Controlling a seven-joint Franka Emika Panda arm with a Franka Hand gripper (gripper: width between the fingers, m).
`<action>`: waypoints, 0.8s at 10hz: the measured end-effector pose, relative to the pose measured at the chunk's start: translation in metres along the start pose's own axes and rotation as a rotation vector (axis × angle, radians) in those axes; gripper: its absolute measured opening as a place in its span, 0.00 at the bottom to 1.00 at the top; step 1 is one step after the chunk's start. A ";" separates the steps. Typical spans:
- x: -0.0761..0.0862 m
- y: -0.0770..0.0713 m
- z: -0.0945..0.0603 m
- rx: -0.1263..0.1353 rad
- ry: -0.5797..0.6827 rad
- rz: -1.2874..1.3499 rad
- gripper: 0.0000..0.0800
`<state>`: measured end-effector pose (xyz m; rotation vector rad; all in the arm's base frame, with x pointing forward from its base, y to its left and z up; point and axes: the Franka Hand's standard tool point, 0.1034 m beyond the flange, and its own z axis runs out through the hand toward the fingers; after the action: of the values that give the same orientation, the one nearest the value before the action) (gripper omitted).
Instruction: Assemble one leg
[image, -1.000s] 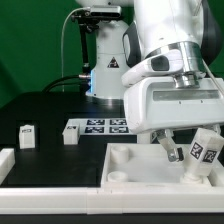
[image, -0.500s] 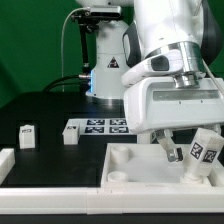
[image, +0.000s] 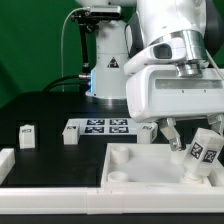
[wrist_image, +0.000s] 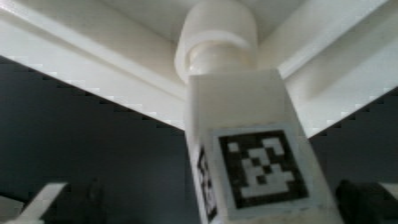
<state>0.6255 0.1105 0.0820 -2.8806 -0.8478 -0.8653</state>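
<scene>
A white leg (image: 203, 152) with a black-and-white tag stands tilted in a corner of the large white tray-like piece (image: 130, 168) at the exterior view's right. My gripper (image: 180, 140) hangs just above and beside it. In the wrist view the leg (wrist_image: 249, 150) fills the middle, its far end set into the tray-like piece's corner (wrist_image: 107, 60). My fingertips (wrist_image: 43, 200) show only at the picture's edges, well apart from the leg's sides. The gripper is open and holds nothing.
Two more legs (image: 27, 135) (image: 71, 133) stand on the black table at the exterior view's left, and another white part (image: 5, 162) lies at the left edge. The marker board (image: 100, 126) lies behind them. My own arm's base stands at the back.
My gripper has risen a little off the leg. The leg has stayed tilted in the tray-like piece's corner.
</scene>
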 end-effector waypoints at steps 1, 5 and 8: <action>-0.001 -0.003 0.001 0.011 -0.019 -0.001 0.81; 0.004 -0.017 0.001 0.079 -0.203 0.050 0.81; 0.008 -0.013 0.001 0.133 -0.463 0.050 0.81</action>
<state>0.6249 0.1260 0.0833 -3.0043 -0.8119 -0.1226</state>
